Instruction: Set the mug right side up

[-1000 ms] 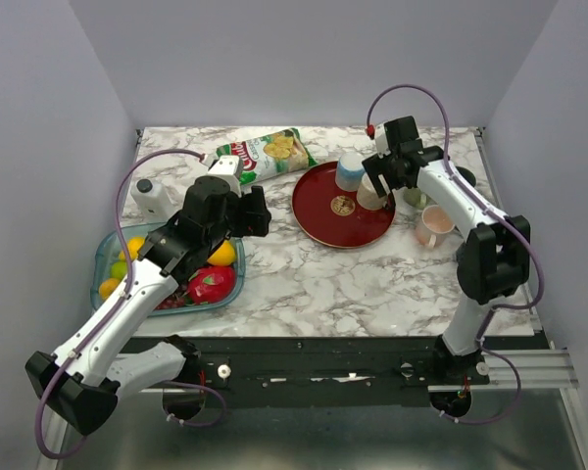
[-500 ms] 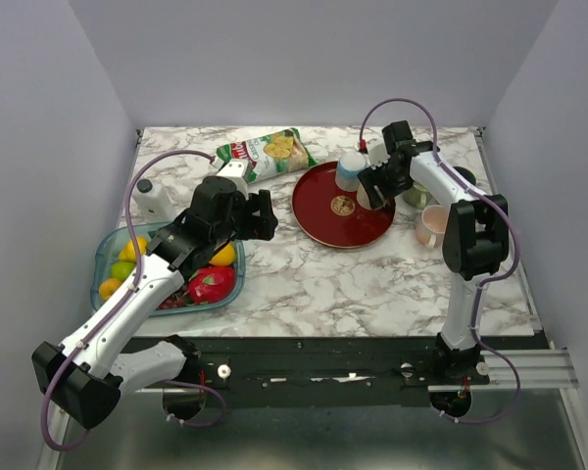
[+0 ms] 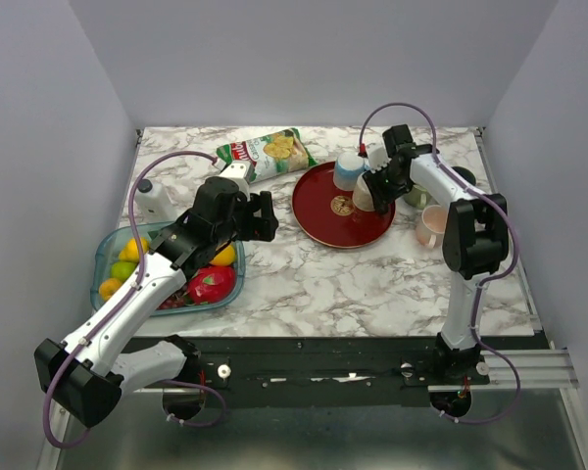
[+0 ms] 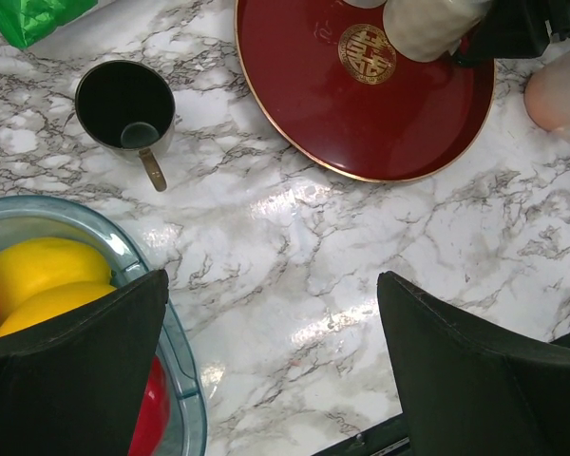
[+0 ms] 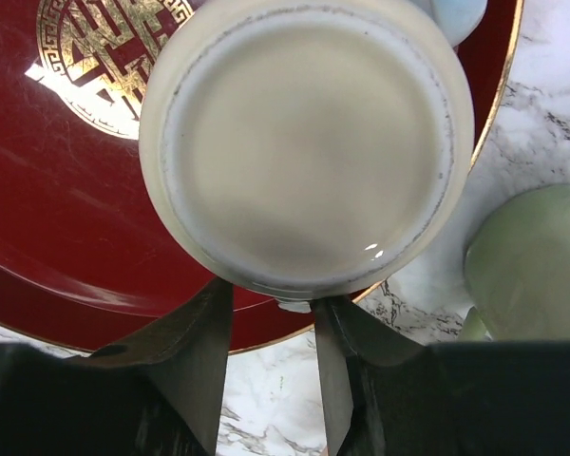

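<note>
The cream mug [image 5: 304, 142] is on the right side of the red plate [image 5: 66, 218], its flat base facing the right wrist camera. My right gripper [image 5: 271, 296] has its fingers narrowed on a small pale piece at the mug's lower edge, apparently the handle. In the top view the mug [image 3: 364, 197] stands upside down at the right gripper [image 3: 374, 188] on the plate [image 3: 335, 217]. My left gripper [image 4: 271, 277] is open and empty above bare marble, between the fruit bowl and the plate [image 4: 361, 114]; it also shows in the top view [image 3: 260, 215].
A light blue cup [image 3: 350, 168] sits at the plate's back edge. A green mug [image 3: 416, 195] and a pink mug [image 3: 434, 225] stand right of the plate. A dark metal cup [image 4: 124, 103], chips bag [image 3: 270, 152], white bottle [image 3: 155, 200] and fruit bowl [image 3: 106, 257] lie to the left.
My right wrist has swung round and drawn in, coming down to the cream mug on the plate. My left arm has shifted a little to the right, jaws still open.
</note>
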Action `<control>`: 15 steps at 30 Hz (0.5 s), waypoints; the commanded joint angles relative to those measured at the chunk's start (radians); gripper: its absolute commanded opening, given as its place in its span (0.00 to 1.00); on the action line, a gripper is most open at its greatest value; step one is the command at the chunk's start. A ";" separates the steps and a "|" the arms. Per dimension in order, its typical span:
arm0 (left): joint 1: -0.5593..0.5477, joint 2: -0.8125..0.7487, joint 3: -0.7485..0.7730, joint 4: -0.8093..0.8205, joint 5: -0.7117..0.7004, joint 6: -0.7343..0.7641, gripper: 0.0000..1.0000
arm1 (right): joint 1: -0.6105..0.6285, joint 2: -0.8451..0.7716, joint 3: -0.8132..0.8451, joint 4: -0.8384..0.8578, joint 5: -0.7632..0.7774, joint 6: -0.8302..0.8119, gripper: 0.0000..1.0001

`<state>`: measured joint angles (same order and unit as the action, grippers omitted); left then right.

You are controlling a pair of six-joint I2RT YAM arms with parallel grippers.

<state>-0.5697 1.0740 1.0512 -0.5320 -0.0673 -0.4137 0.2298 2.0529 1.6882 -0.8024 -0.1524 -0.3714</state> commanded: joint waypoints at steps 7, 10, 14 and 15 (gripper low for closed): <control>-0.004 -0.013 -0.017 0.013 0.023 0.007 0.99 | 0.005 -0.059 -0.111 0.147 0.033 0.080 0.42; -0.002 -0.019 -0.020 0.012 0.023 0.007 0.99 | 0.005 -0.085 -0.153 0.206 0.034 0.107 0.18; -0.002 -0.028 -0.033 0.004 0.012 0.003 0.99 | 0.005 -0.114 -0.188 0.249 0.050 0.121 0.21; -0.002 -0.034 -0.036 0.004 0.011 0.001 0.99 | 0.005 -0.119 -0.191 0.252 0.048 0.121 0.26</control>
<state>-0.5697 1.0714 1.0351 -0.5262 -0.0666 -0.4141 0.2298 2.0010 1.5169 -0.6418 -0.1207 -0.2806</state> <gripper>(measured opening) 0.988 0.232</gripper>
